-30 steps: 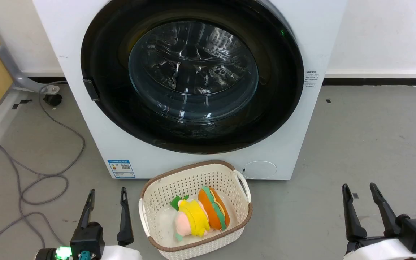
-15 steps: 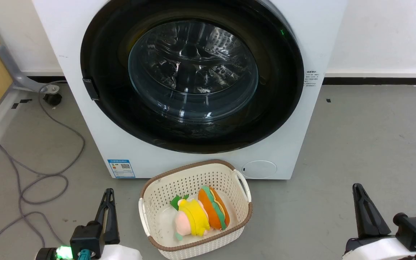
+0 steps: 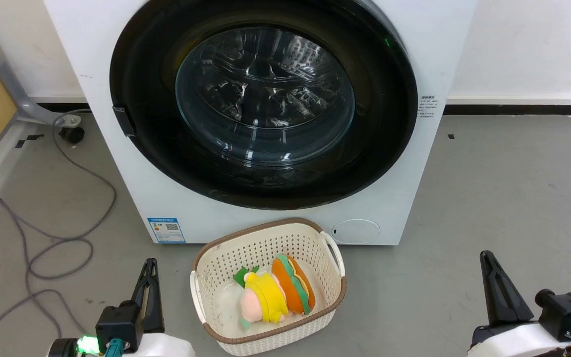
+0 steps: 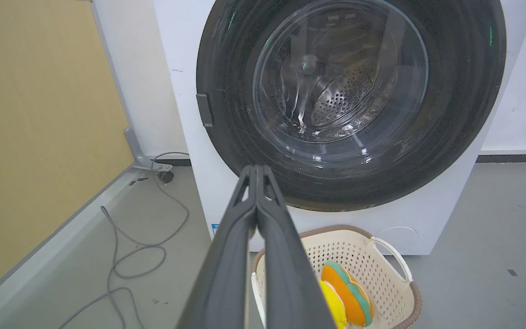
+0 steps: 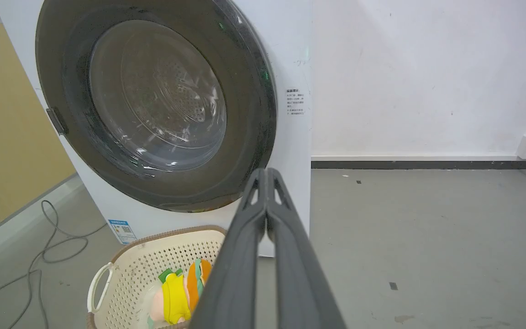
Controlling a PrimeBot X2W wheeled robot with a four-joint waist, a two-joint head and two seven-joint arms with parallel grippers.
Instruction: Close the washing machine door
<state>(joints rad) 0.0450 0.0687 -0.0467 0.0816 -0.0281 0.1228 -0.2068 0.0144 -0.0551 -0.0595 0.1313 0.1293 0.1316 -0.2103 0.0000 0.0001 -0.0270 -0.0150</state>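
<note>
Washing machine door (image 3: pixel 264 96) well beyond left tool (image 3: pixel 150 263), right tool (image 3: pixel 486 256)

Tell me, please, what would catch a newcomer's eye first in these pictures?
The washing machine door, a glossy black ring around clear glass, lies flush on the white washing machine at top centre. Below it on the floor stands a cream basket holding bright plush toys, with the left gripper and right gripper, both shut, low at either side.
</note>
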